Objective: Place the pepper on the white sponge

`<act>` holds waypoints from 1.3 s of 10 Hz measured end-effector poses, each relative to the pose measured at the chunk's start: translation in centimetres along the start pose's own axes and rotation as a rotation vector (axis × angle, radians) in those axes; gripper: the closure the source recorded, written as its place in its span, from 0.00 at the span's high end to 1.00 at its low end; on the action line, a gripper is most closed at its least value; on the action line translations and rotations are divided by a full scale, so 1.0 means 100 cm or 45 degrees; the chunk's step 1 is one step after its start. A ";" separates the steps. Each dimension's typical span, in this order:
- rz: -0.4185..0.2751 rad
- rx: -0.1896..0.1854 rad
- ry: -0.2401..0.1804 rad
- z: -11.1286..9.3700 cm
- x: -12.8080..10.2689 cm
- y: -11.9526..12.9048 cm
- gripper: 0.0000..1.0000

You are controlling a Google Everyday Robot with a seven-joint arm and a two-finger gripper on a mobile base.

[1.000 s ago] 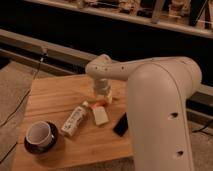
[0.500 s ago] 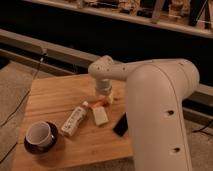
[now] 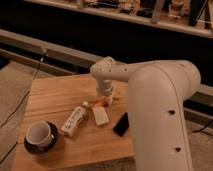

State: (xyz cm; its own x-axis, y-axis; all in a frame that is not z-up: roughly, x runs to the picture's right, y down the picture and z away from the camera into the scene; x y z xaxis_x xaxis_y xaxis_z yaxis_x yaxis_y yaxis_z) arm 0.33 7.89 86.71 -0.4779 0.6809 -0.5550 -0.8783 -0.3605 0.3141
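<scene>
- Under the tip of the gripper (image 3: 105,94) you find the pepper (image 3: 102,102). It is a small orange-red thing on the wooden table (image 3: 55,97), a bit past the middle toward the far side.
- Its long way seems to run left to right across the view (part of it hides under the gripper, so you can't be sure which end is the stem).
- The gripper hangs down from the big white arm (image 3: 160,100). It sits on the pepper or just over it. You cannot tell if it is open, closed, or holding the pepper.
- The white sponge (image 3: 101,117) lies flat just on the near side of the pepper, toward the camera. The two are very close, and you cannot tell if they touch.
- So the move you need looks short. Bring the pepper straight toward the camera and set it on the sponge's flat top.
- Watch the neighbours. The white bottle (image 3: 75,120) lies on its side just left of the sponge in the view. The black phone (image 3: 120,124) lies just right of it. The sponge is between them, so you have little room to drift sideways.
- The cup (image 3: 40,135) stands well apart, near the front left corner, and should not get in your way.
</scene>
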 end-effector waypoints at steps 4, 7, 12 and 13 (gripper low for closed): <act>-0.059 -0.057 -0.008 -0.010 0.000 0.012 0.05; -0.128 -0.113 -0.018 -0.027 0.002 0.027 0.05; -0.371 0.021 0.185 -0.067 0.053 0.018 0.05; -0.436 0.060 0.230 -0.078 0.065 0.014 0.05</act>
State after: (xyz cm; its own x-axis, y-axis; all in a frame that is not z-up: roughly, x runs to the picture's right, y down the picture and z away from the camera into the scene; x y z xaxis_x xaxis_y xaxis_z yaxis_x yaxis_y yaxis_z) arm -4.11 6.84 77.54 -0.1559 0.6316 -0.7594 -0.9878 -0.0997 0.1199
